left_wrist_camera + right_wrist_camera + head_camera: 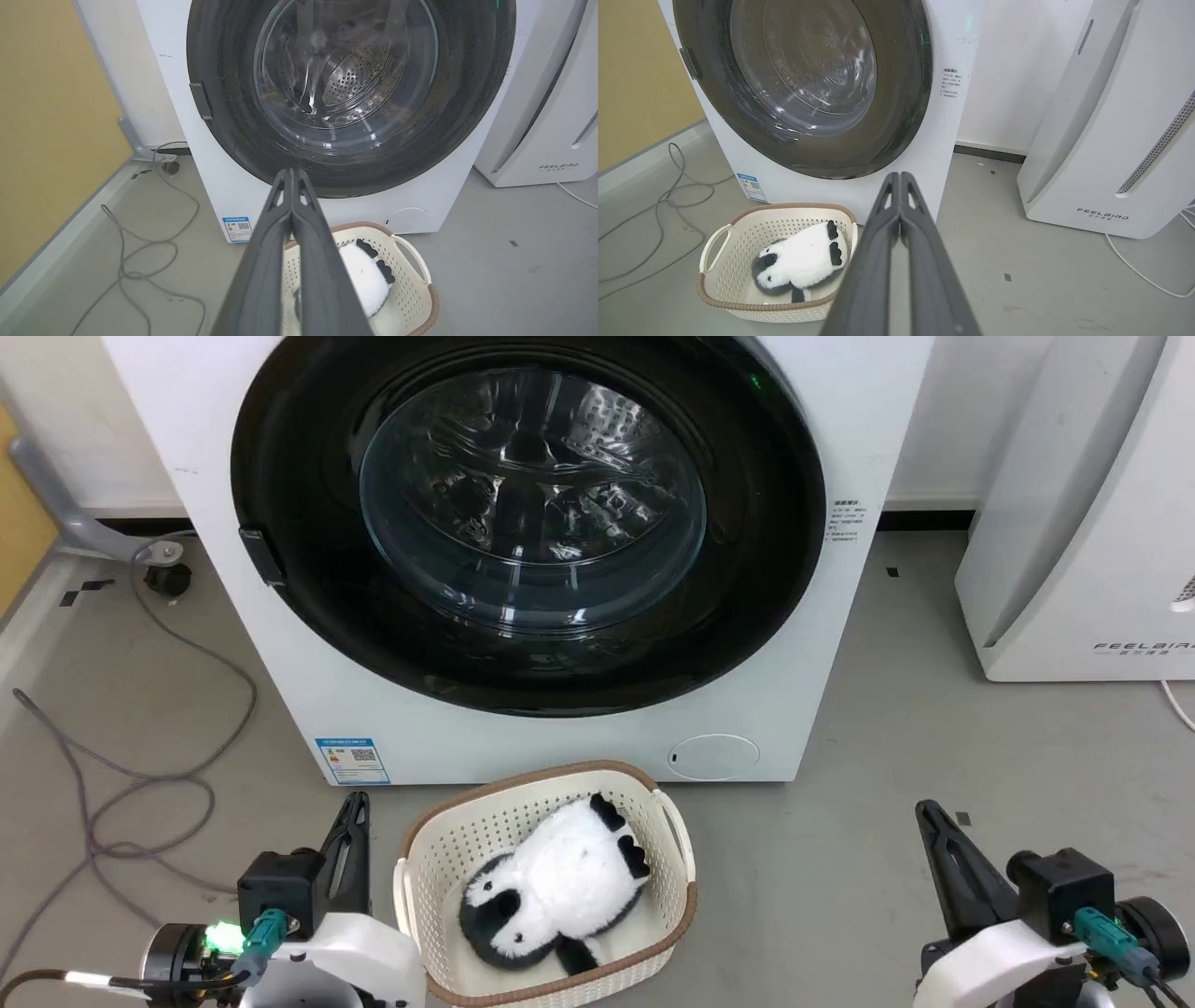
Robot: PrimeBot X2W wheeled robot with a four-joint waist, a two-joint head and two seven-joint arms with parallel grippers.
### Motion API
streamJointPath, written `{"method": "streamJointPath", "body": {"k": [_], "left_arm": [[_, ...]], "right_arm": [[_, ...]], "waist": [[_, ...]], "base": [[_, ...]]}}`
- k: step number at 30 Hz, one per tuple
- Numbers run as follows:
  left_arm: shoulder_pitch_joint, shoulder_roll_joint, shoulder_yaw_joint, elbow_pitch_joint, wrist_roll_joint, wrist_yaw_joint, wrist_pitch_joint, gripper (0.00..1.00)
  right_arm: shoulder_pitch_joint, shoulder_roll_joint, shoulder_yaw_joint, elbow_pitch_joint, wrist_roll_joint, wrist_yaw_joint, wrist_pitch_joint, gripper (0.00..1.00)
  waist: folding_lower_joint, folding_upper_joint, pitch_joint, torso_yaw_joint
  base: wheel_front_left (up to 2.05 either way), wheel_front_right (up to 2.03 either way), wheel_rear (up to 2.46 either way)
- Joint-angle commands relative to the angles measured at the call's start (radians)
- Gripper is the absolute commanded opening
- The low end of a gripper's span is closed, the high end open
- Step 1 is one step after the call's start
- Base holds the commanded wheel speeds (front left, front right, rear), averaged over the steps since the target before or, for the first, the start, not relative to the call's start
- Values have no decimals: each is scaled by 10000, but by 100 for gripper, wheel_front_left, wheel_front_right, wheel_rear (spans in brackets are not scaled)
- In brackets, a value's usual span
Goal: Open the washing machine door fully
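We judge the washing machine door [747,569] stiff, hinged, glossy-slick; best hooked at its rim tab [262,556]; our left claw [358,800] and right claw [924,808] are clenched, empty.

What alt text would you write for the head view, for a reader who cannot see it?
A white washer with its round black door shut stands behind a cream basket holding a black-and-white plush toy. The left gripper and right gripper sit low at either side, fingers shut, touching nothing.
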Motion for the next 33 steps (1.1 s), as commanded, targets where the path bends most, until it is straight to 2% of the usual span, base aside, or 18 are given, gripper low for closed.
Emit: {"method": "streamJointPath", "body": {"k": [1, 27, 28, 33], "left_arm": [[20, 16, 1, -39, 28, 28, 3, 0], [20, 16, 1, -39, 28, 28, 3, 0], [0, 0, 0, 0, 0, 0, -1, 100], [8, 0, -19, 23, -6, 5, -40, 100]], "right_arm": [[-144, 51, 1, -39, -78, -7, 14, 0], [-144, 51, 1, -39, -78, -7, 14, 0], [0, 2, 0, 0, 0, 0, 0, 100], [13, -1, 10, 11, 22, 0, -39, 100]], "waist": [[0, 0, 0, 0], [0, 0, 0, 0], [0, 0, 0, 0], [0, 0, 1, 0]], "base": [[0, 0, 0], [0, 0, 0], [0, 0, 0], [0, 0, 0]]}}
